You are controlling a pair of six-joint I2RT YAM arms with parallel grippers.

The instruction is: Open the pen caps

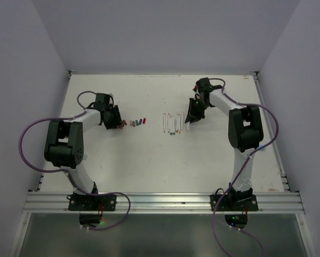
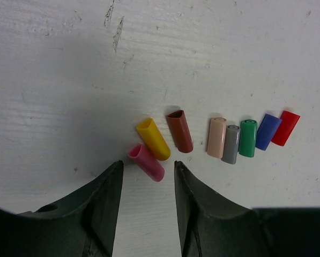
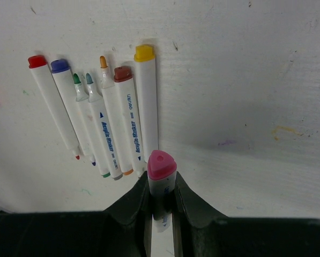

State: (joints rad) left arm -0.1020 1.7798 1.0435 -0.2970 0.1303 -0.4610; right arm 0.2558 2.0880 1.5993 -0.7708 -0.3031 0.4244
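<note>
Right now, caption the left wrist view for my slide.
Left jaws open above the white table, pink cap lying at their tips, seven more loose pen caps beside it.

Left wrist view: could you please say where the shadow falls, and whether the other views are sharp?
Left wrist: soft shadow dims the table upper-left; pen caps crisp. Right wrist: soft shadow at right, print on pens legible. Top external: caps tiny, colours barely resolved.

The white painted table point(image 2: 52, 64) is showing a matt, scuffed surface with wood-like grain. The stubby coloured plastic pen caps point(image 2: 179, 131) are looking smooth and faintly glossy. The dark tapered plastic gripper fingers point(image 2: 101, 209) are looking matt, while the white cylindrical plastic pen bodies point(image 3: 146, 107) are gleaming.
</note>
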